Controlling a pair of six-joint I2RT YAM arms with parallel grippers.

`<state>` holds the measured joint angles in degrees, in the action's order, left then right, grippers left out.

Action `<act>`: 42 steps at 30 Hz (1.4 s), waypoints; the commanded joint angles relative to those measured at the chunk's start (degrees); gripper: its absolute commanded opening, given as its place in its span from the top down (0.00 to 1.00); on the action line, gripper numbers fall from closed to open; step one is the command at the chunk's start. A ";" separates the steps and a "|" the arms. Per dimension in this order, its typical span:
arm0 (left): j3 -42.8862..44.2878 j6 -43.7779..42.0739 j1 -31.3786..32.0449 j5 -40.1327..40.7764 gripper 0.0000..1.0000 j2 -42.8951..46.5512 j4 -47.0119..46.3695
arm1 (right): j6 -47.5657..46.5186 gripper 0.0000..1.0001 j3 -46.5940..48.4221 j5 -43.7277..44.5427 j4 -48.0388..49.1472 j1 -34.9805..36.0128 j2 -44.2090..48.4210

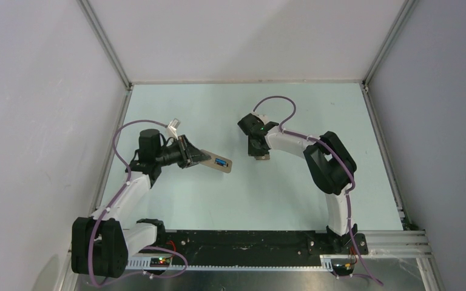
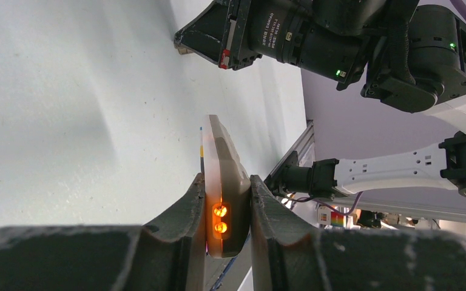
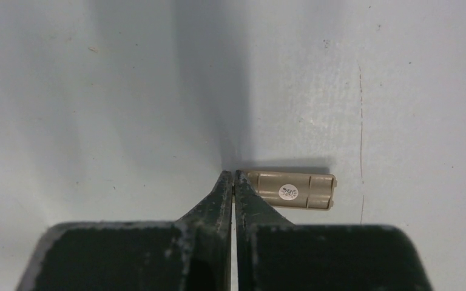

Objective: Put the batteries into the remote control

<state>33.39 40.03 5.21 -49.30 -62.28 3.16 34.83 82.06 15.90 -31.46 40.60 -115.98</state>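
My left gripper [image 1: 189, 153] is shut on one end of the remote control [image 1: 213, 160] and holds it level above the table, tan back up. A blue battery [image 1: 221, 162] lies in its recessed slot. In the left wrist view the remote control [image 2: 223, 163] stands edge-on between the fingers of the left gripper [image 2: 226, 212], with two orange lights glowing at its gripped end. My right gripper [image 1: 258, 155] points down at the table to the right of the remote. In the right wrist view the right gripper [image 3: 234, 176] is shut, its tips at the left end of a tan battery cover [image 3: 294, 190] lying flat.
The battery cover [image 1: 262, 157] rests on the pale green table [image 1: 291, 200] under the right gripper. White walls and aluminium rails [image 1: 106, 42] enclose the table on three sides. The right arm's wrist [image 2: 291, 36] hangs close beyond the remote's far end.
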 commanded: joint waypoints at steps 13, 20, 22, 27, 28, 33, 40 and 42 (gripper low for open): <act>3.15 2.33 -0.55 -2.17 1.00 0.30 -1.59 | 2.66 1.00 1.70 -10.99 -1.47 -1.57 16.48; 6.09 7.25 -0.52 -5.57 1.00 0.23 -2.72 | 6.63 1.00 1.63 -16.84 -2.21 -1.36 28.51; 6.88 9.24 -0.48 -6.26 1.00 0.03 -2.86 | 7.98 1.00 1.61 -18.65 -1.52 -1.34 31.84; 8.07 17.56 -0.42 -7.62 1.00 -0.08 -7.89 | 11.13 1.00 1.44 -21.96 3.30 -0.30 38.33; 8.22 18.60 -0.39 -7.81 1.00 0.15 -8.42 | 11.57 1.00 1.39 -22.67 5.04 -0.10 38.97; 10.87 25.99 -0.30 -8.79 1.00 1.48 -11.11 | 16.84 1.00 0.54 -25.34 14.21 1.90 42.81; 14.51 33.20 -0.10 -7.10 1.00 3.70 -13.14 | 20.28 1.00 -0.67 -24.09 25.91 7.06 42.67; 15.41 34.76 0.16 -6.98 1.00 4.10 -14.27 | 21.84 1.00 -0.68 -24.57 28.26 7.99 42.20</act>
<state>45.04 69.12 5.13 -55.72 -60.51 -6.37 52.66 81.49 -7.66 -12.23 47.07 -73.34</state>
